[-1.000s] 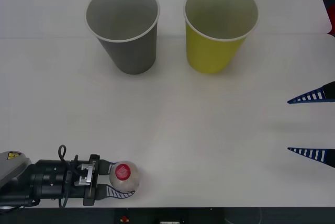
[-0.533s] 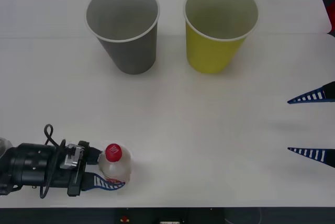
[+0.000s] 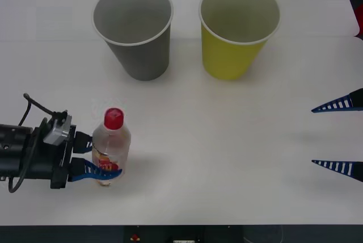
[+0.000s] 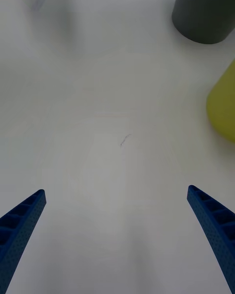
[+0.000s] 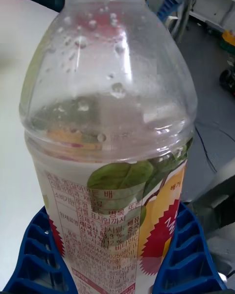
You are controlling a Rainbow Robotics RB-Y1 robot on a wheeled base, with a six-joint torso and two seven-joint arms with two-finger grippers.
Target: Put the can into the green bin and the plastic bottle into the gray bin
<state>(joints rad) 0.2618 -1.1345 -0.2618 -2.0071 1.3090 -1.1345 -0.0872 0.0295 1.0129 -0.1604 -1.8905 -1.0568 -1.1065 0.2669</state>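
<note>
I see my left gripper (image 3: 97, 159) clamped around the upright plastic bottle (image 3: 110, 147), near the table's (image 3: 227, 158) front-left edge. My right gripper (image 3: 338, 136) sits wide open, holding nothing.

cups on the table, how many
2: the gray bin stands at the table's far side on the robot's left, and the green bin stands apart beside it on the right. None appear hidden.
</note>
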